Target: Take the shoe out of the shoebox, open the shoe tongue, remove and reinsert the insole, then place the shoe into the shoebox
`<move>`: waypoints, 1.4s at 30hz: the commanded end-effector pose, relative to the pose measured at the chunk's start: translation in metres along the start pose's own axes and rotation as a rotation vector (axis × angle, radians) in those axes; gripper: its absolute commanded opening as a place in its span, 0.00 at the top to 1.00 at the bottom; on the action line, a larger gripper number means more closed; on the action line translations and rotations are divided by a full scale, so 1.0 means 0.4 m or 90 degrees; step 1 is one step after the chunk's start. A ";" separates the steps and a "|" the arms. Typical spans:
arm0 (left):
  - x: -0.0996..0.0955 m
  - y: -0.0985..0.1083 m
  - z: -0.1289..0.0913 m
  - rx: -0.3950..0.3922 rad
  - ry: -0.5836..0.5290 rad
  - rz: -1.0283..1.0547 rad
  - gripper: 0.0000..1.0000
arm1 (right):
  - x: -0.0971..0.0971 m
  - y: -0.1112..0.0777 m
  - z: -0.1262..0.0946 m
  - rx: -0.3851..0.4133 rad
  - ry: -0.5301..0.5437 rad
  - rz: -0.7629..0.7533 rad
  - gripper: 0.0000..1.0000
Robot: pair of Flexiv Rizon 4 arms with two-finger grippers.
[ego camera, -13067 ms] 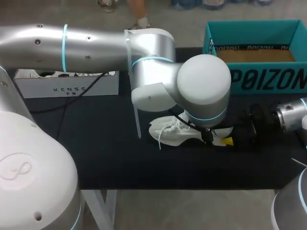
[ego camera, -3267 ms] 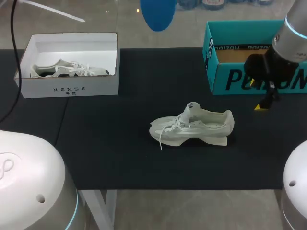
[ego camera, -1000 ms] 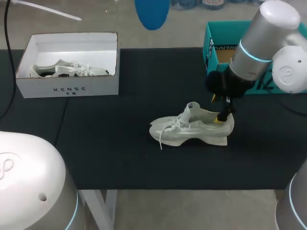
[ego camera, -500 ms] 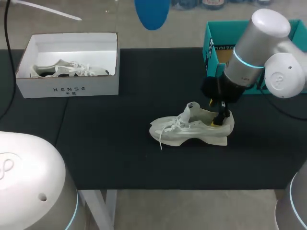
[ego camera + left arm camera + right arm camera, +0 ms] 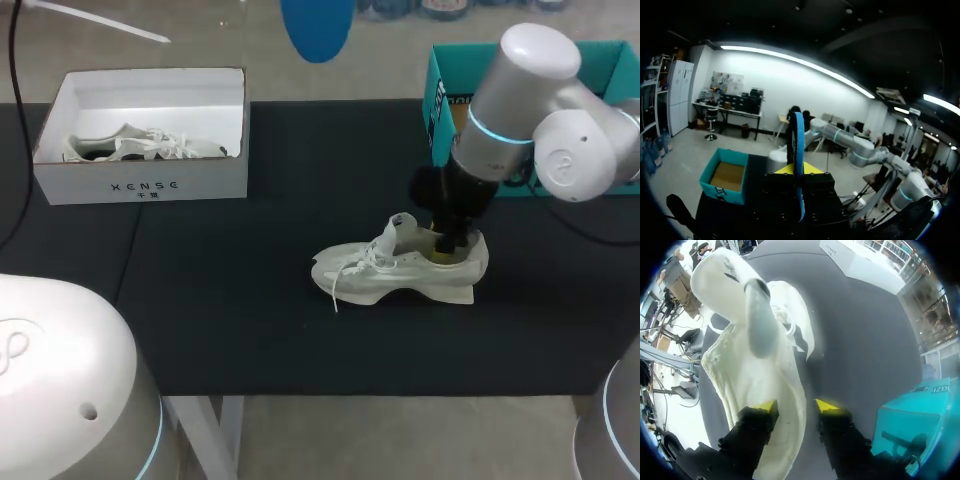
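A white shoe (image 5: pixel 400 268) lies on its sole mid-table, toe to the left, tongue lifted. My right gripper (image 5: pixel 447 250) is down at its heel opening. In the right wrist view the gripper (image 5: pixel 796 406) straddles the shoe's (image 5: pixel 760 365) side wall, one yellow tip inside and one outside; a thin dark gap shows at the outer finger. The blue insole (image 5: pixel 318 25) hangs high above the table's far edge. In the left wrist view it (image 5: pixel 798 150) stands edge-on, with my left gripper (image 5: pixel 799 170) shut on it. The teal shoebox (image 5: pixel 448 130) sits open at the far right.
A white box (image 5: pixel 140 175) holding another white shoe (image 5: pixel 140 145) stands at the far left. The black mat (image 5: pixel 220 300) covers the table. My right arm (image 5: pixel 540 110) reaches in over the teal box's front wall.
My right gripper has come up and leftward onto the shoe's heel, and its fingers have narrowed around the side wall. The left gripper and insole have moved well up and to the side.
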State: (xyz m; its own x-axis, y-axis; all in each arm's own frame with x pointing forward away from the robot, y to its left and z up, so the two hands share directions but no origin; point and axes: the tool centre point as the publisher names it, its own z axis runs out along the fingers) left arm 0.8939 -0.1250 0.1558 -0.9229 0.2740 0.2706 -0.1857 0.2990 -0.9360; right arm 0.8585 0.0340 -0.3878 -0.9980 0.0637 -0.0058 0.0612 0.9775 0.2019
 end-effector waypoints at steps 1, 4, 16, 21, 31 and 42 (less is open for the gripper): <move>0.000 0.000 0.000 -0.001 0.000 0.000 1.00 | -0.004 -0.001 0.007 0.001 0.003 0.000 1.00; 0.000 0.000 0.000 -0.001 0.000 0.000 1.00 | -0.006 -0.007 0.008 -0.001 0.005 0.000 1.00; 0.000 0.000 0.000 -0.001 0.000 0.000 1.00 | -0.014 -0.035 -0.048 -0.012 -0.007 0.002 1.00; 0.000 0.000 0.000 -0.001 0.000 0.000 1.00 | -0.021 -0.051 -0.120 -0.016 -0.031 0.002 1.00; 0.000 0.000 0.000 -0.001 0.000 0.000 1.00 | -0.046 -0.078 -0.242 -0.002 -0.025 -0.016 1.00; 0.000 0.000 0.000 -0.001 0.000 0.000 1.00 | -0.046 -0.078 -0.242 -0.002 -0.025 -0.016 1.00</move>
State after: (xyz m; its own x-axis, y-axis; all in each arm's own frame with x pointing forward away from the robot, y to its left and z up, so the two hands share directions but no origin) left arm 0.8939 -0.1250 0.1558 -0.9229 0.2740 0.2706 -0.1857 0.2991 -0.9360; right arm 0.8727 -0.0175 -0.2990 -0.9977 0.0470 -0.0481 0.0361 0.9781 0.2050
